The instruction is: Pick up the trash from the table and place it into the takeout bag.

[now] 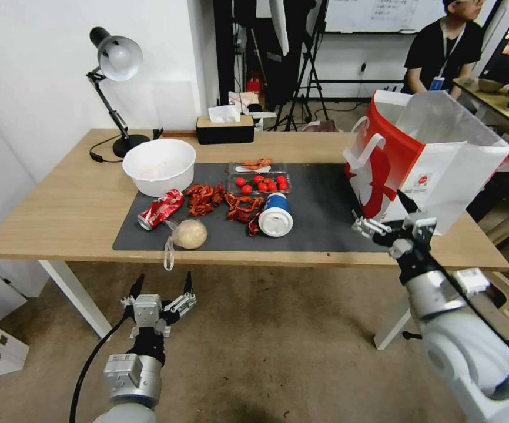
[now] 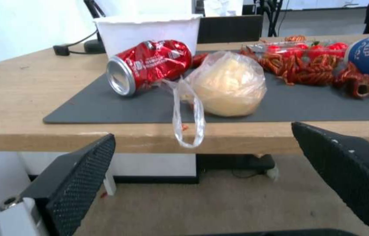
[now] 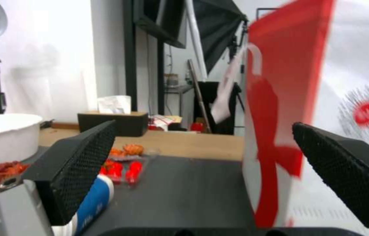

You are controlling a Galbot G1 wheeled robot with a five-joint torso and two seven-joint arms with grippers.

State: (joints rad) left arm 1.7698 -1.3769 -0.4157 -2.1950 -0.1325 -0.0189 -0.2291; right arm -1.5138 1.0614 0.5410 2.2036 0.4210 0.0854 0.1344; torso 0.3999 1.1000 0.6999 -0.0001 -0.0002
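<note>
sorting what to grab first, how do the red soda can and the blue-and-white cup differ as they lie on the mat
The soda can is red metal, dented and crushed; the paper cup is blue and white, keeps its round shape and is the wider of the two. The can's open silver end faces the table's front edge near the bagged beige lump; the cup's white end faces the front beside the red food scraps. Both lie on their sides on the dark mat.
</note>
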